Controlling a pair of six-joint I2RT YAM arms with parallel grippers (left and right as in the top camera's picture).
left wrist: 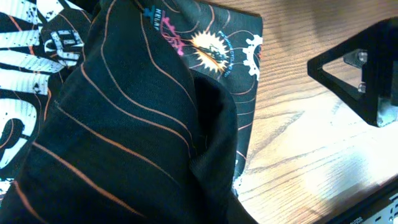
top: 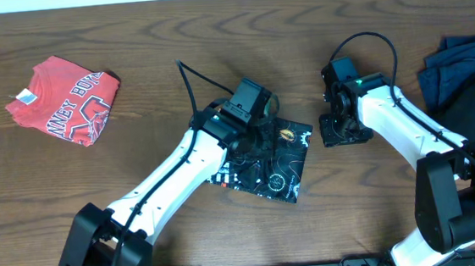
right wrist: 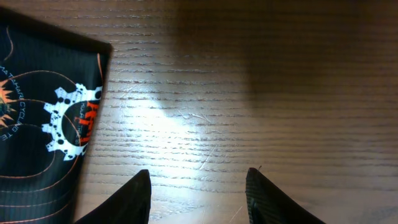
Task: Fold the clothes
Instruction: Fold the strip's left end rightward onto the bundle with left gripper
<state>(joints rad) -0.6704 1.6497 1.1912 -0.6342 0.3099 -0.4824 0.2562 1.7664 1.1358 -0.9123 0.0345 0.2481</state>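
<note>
The left gripper (top: 258, 124) is buried in the folded black printed shirt (top: 267, 163); I can't tell its grip. The right gripper (right wrist: 198, 194), fingers apart, hovers over the brown wooden table (right wrist: 261, 93) beside the shirt's edge.

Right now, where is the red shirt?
In the overhead view the red shirt lies on the table at the robot's far left, on its own, well apart from the black printed shirt at the centre.
</note>
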